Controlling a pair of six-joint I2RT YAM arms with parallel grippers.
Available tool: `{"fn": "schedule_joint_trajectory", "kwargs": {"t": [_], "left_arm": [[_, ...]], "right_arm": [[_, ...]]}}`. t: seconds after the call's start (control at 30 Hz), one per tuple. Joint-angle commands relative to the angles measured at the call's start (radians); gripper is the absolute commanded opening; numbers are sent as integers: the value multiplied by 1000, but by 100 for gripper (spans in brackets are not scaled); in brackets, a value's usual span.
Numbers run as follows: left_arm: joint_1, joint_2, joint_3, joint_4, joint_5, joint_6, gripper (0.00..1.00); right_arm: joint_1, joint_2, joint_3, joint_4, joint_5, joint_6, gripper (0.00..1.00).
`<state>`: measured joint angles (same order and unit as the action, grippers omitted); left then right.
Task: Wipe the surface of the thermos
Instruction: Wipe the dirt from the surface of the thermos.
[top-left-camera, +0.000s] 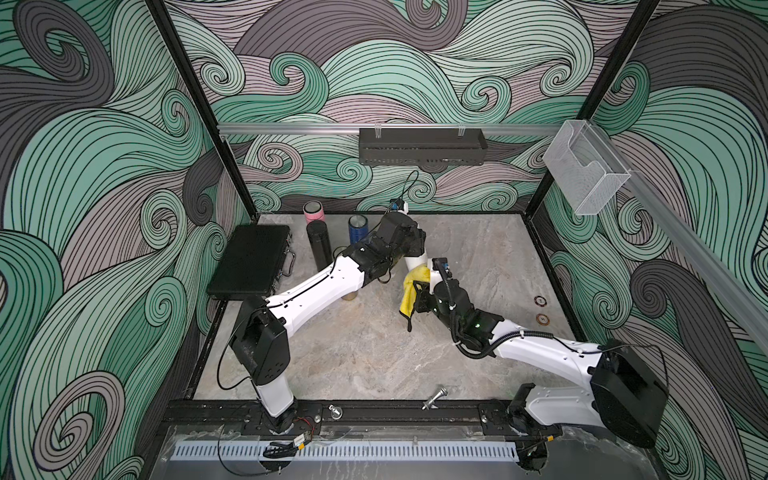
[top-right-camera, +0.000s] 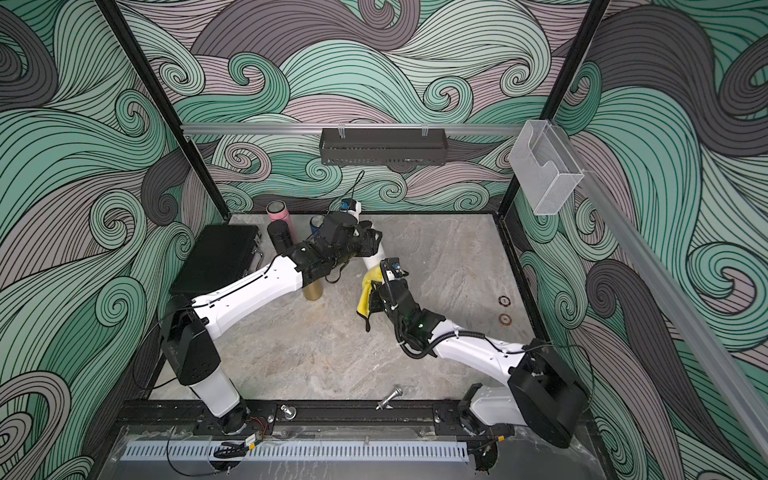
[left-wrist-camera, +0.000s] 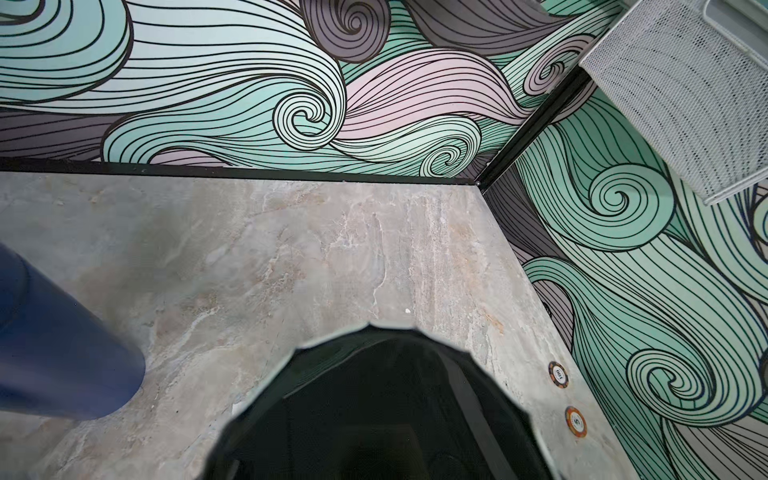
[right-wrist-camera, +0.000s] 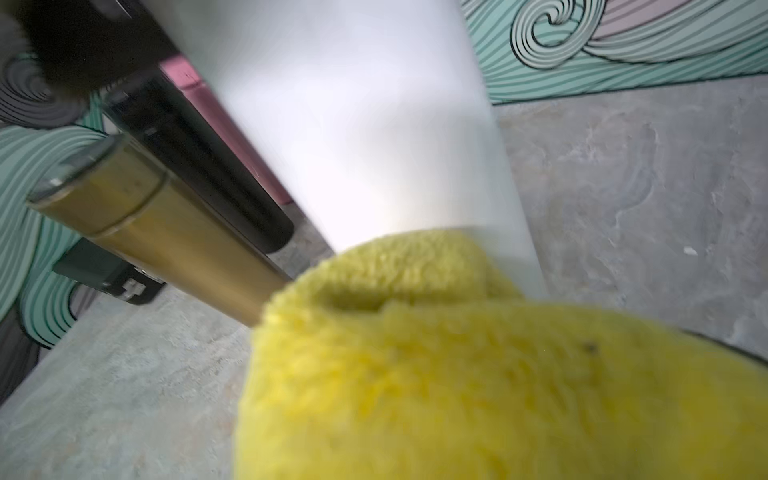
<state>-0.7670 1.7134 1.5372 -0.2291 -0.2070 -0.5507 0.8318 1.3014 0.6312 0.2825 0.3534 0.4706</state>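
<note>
A white thermos (top-left-camera: 417, 262) (top-right-camera: 375, 258) hangs tilted over the middle of the table, and my left gripper (top-left-camera: 409, 245) is shut on its upper part. A dark faceted shape (left-wrist-camera: 374, 415) fills the bottom middle of the left wrist view and hides the jaws. My right gripper (top-left-camera: 419, 287) is shut on a fluffy yellow cloth (top-left-camera: 411, 291) (top-right-camera: 366, 293), pressing it against the thermos's lower end. The right wrist view shows the cloth (right-wrist-camera: 457, 353) lying on the white thermos wall (right-wrist-camera: 353, 124); its jaws are buried under it.
Pink (top-left-camera: 313, 211), black (top-left-camera: 319, 245), blue (top-left-camera: 357, 228) and gold (top-left-camera: 351, 296) thermoses stand at the back left, the gold one under my left arm. A black case (top-left-camera: 251, 259) lies left. Two chips (top-left-camera: 540, 300) sit right. A metal bolt (top-left-camera: 434, 398) lies at the front edge.
</note>
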Motion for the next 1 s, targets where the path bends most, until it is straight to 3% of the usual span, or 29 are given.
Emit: {"fn": "schedule_joint_trajectory", "kwargs": {"t": [0.0, 0.3, 0.57, 0.77, 0.97], "left_arm": [[-5, -25, 54, -15, 3, -53, 0], [-2, 4, 95, -97, -54, -228, 0], [0, -1, 92, -101, 25, -281, 0], [6, -18, 41, -65, 12, -245, 0], [12, -13, 13, -45, 32, -162, 0]], "right_arm": [[-1, -32, -35, -5, 59, 60, 0], [17, 68, 124, 208, 46, -57, 0], [18, 182, 162, 328, 153, -15, 0], [19, 61, 20, 161, 175, 97, 0], [14, -198, -128, -74, 210, 151, 0]]}}
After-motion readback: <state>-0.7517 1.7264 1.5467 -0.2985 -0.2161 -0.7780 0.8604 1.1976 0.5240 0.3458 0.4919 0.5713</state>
